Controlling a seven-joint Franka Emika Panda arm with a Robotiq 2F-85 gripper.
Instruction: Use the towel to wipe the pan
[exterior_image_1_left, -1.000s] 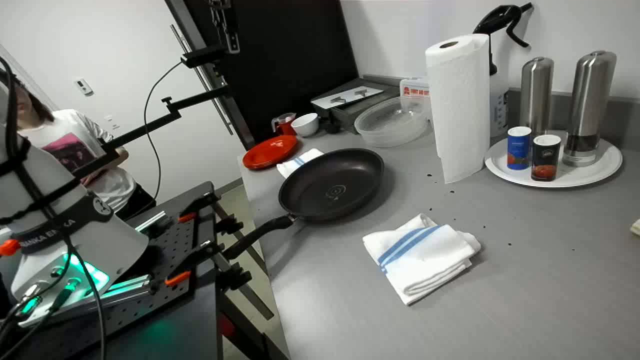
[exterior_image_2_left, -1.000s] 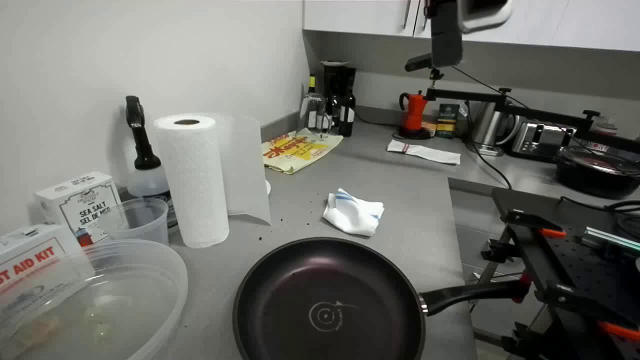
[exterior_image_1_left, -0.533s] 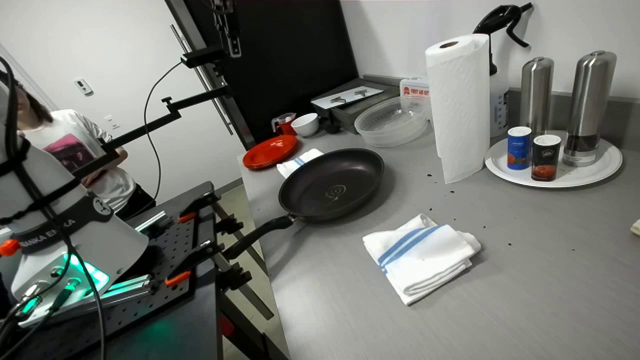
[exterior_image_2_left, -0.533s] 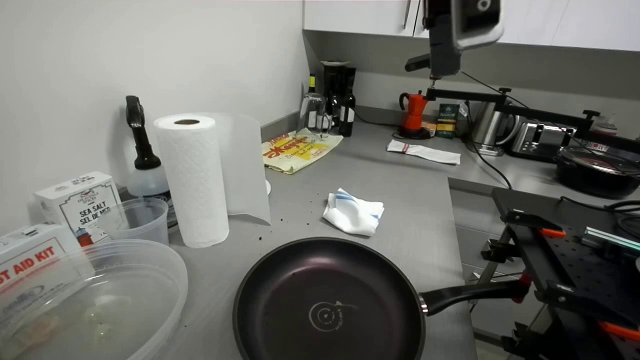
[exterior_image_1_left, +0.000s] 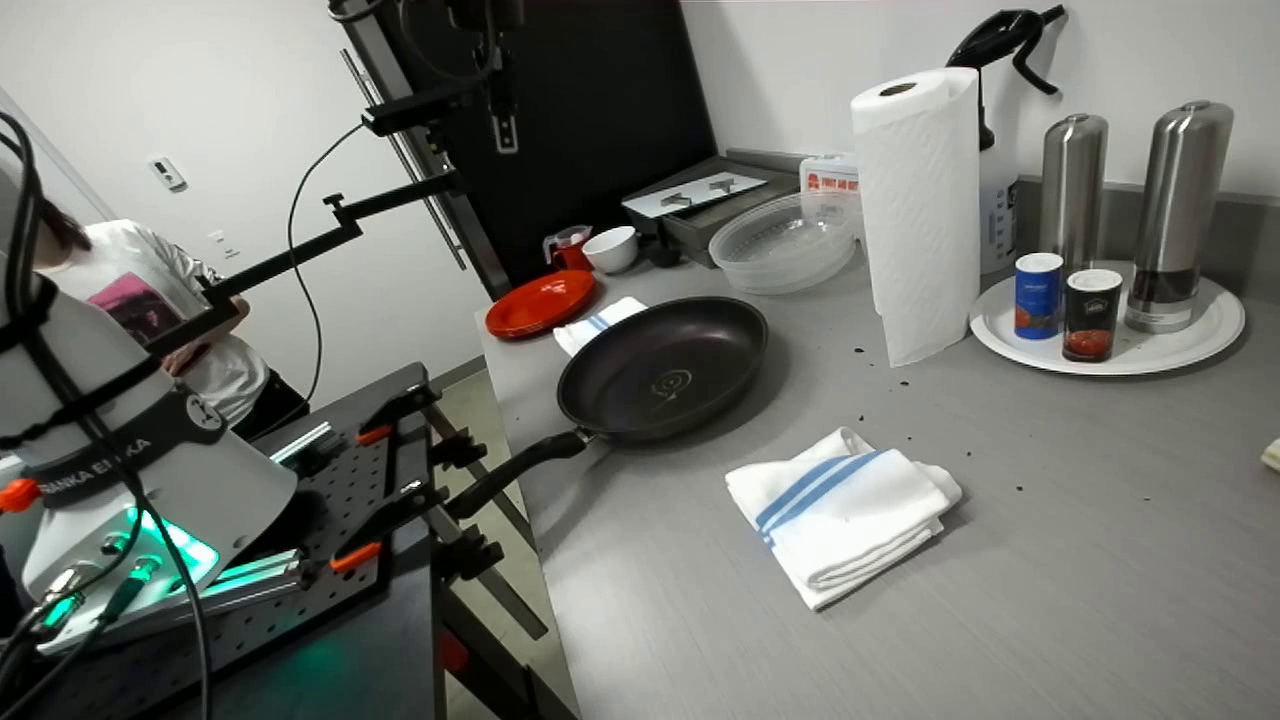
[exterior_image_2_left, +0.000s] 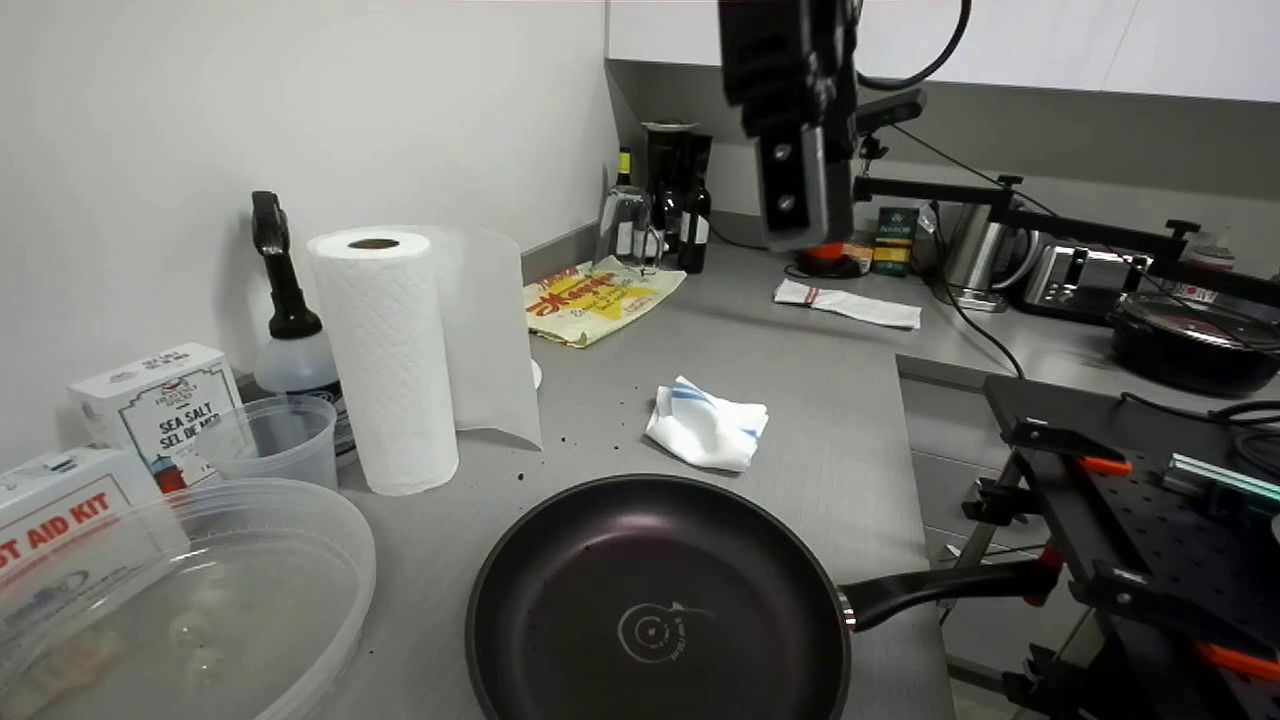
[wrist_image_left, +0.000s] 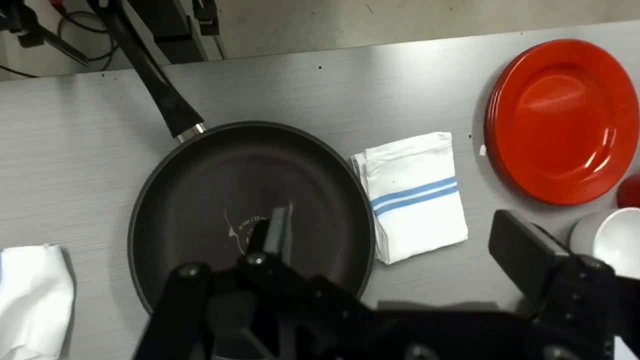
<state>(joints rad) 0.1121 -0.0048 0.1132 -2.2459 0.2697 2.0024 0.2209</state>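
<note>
The black pan (exterior_image_1_left: 665, 375) sits on the counter in both exterior views (exterior_image_2_left: 655, 590), handle over the edge. It also shows in the wrist view (wrist_image_left: 250, 175). Two folded white towels with blue stripes lie beside it. One towel (wrist_image_left: 412, 200) is between pan and red plates, partly hidden behind the pan in an exterior view (exterior_image_1_left: 600, 322). The other towel (exterior_image_1_left: 840, 515) is on the pan's opposite side, also seen in an exterior view (exterior_image_2_left: 708, 425) and cut off in the wrist view (wrist_image_left: 32, 300). My gripper (wrist_image_left: 397, 235) is open and empty, above the counter, fingers either side of the plate-side towel in view.
Stacked red plates (wrist_image_left: 565, 122), a white bowl (exterior_image_1_left: 611, 249) and a clear plastic tub (exterior_image_1_left: 785, 245) stand near the pan. A paper towel roll (exterior_image_1_left: 920, 215) and a white plate (exterior_image_1_left: 1150, 355) with shakers and grinders stand toward the wall. A camera arm (exterior_image_1_left: 300, 255) crosses nearby.
The gripper has moved down, rightward in an exterior view where only its lower end shows, and leftward in an exterior view where a finger now hangs in sight. Pan and towels have not moved.
</note>
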